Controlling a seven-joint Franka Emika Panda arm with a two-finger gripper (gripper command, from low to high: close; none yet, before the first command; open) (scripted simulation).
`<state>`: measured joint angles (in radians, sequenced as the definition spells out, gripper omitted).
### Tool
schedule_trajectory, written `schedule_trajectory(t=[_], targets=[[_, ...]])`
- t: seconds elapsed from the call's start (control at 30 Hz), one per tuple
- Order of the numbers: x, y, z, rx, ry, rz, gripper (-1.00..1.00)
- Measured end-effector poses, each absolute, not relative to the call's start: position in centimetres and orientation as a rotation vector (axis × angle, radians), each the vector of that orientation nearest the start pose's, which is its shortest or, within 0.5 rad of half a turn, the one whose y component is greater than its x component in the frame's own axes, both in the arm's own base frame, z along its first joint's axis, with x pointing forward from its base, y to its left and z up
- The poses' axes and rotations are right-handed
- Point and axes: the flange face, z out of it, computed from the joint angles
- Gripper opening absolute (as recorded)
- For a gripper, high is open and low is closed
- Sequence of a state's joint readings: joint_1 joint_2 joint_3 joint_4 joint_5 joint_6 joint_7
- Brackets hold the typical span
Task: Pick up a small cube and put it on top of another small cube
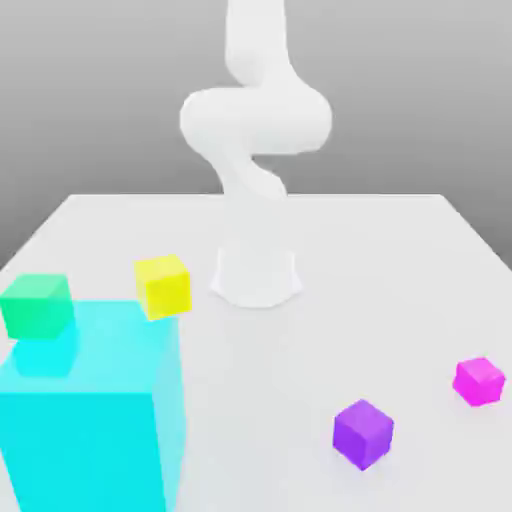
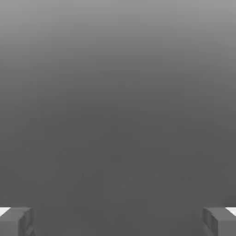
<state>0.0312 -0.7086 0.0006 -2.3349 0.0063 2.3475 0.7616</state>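
Note:
The small purple cube (image 1: 363, 433) rests on the white table (image 1: 400, 260) toward the front, on the exterior view's right. A pinker magenta cube (image 1: 479, 380) lies a little farther back and to the right of it, apart from it. The white arm (image 1: 255, 120) rises from its base (image 1: 256, 275) at the table's middle and runs out of the top of the picture. In the hand view my gripper (image 2: 118, 223) is open, its two grey fingertips (image 2: 16, 221) far apart with nothing between them, facing plain grey background.
A big translucent cyan cube (image 1: 90, 410) fills the front of the exterior view's left. A green cube (image 1: 37, 305) stands on top of it at the back left, and a yellow cube (image 1: 163, 285) sits on top of it at the back right.

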Motion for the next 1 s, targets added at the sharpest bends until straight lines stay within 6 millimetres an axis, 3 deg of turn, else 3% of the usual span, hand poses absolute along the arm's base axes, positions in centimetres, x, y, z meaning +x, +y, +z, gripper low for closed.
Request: schedule_trajectory(t=[0.17, 0.37, 0.53, 0.73, 0.93, 0.97, 1.0], targets=[[43.4, 4.3, 56.4, -2.699, 0.828, -0.743, 0.0], [45.9, 8.3, 43.7, -2.876, 0.639, -0.505, 0.0], [45.0, 11.2, 33.2, -3.001, 0.462, -0.299, 0.0], [40.8, 13.8, 21.5, -3.121, 0.223, -0.042, 0.0], [40.0, 13.9, 14.3, -3.135, 0.194, -0.001, 0.0], [40.0, 13.8, 13.5, -3.136, 0.193, 0.0, -1.0], [40.0, 13.8, 13.5, -3.136, 0.193, 0.0, -1.0]])
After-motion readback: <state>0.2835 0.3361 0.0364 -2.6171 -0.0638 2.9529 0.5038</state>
